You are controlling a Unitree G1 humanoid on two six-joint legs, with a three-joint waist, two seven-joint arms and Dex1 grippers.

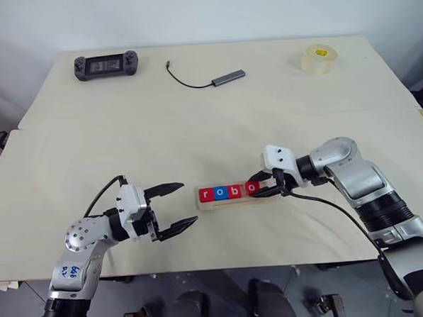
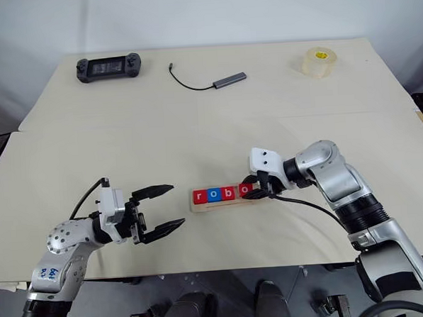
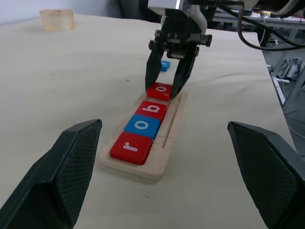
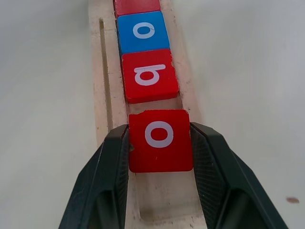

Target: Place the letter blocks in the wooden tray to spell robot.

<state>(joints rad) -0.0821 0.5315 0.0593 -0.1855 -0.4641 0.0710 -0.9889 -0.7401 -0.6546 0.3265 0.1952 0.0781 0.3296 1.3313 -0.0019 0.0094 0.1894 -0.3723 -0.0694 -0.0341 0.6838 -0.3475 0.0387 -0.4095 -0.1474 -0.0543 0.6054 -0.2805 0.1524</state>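
Observation:
The wooden tray (image 1: pixel 228 204) lies near the table's front edge. In its slot sit a red r block (image 3: pixel 132 147), a blue o block (image 3: pixel 143 125) and a red b block (image 3: pixel 153 109). My right gripper (image 1: pixel 256 189) reaches in from the right, shut on a red o block (image 4: pixel 160 139) that rests in the slot just past the b, with a small gap between them. Another blue block (image 3: pixel 164 65) lies on the table beyond the right gripper; its letter is unreadable. My left gripper (image 1: pixel 189 201) hovers open, left of the tray, with nothing in it.
At the table's far side lie a black game controller (image 1: pixel 106 65), a grey USB hub with a black cable (image 1: pixel 227 77) and a roll of clear tape (image 1: pixel 318 59). The front table edge runs close below the tray.

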